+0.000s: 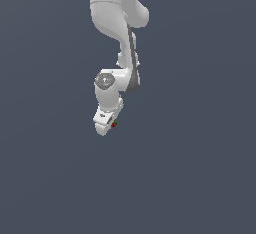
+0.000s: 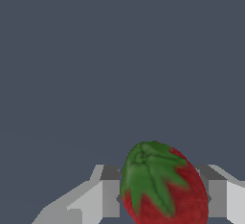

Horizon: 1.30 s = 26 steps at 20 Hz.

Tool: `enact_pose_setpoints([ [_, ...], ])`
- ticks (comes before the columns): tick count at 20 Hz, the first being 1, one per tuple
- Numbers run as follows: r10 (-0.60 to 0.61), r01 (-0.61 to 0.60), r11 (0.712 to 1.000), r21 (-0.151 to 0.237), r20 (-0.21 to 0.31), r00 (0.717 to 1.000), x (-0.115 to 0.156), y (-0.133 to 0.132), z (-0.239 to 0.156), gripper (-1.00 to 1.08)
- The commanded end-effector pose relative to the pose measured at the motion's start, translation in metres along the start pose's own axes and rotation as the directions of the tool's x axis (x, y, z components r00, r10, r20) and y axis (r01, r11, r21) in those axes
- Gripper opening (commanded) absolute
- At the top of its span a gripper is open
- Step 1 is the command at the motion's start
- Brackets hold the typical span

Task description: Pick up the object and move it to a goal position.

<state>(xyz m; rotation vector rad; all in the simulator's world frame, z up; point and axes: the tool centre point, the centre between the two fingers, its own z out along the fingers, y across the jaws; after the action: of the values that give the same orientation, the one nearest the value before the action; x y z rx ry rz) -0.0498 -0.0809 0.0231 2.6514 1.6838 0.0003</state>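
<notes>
A plain dark grey-blue backdrop (image 1: pixel 200 178) — flat, uniform — fills both views.

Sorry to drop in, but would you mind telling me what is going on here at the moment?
A white Panda arm in simulation is handling a small strawberry. The wrist view shows the red fruit with its green leaves sitting between the two fingers of the hand, which appear closed against it. In the exterior view the berry is only a tiny red and green speck at the fingertips, against a plain grey background. No goal marker is visible.
</notes>
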Motion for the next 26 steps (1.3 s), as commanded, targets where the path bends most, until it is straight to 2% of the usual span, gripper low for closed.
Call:
enact_pose_setpoints([
  [1,0.0,0.0,1.0,0.0,0.0,1.0,0.0,0.0,-0.001,-1.0],
  [13,-0.001,0.001,1.0,0.0,0.001,1.0,-0.006,-0.012,-0.043,-1.0],
  [26,-0.002,0.002,1.0,0.0,0.001,1.0,-0.019,-0.042,-0.15,-1.0],
])
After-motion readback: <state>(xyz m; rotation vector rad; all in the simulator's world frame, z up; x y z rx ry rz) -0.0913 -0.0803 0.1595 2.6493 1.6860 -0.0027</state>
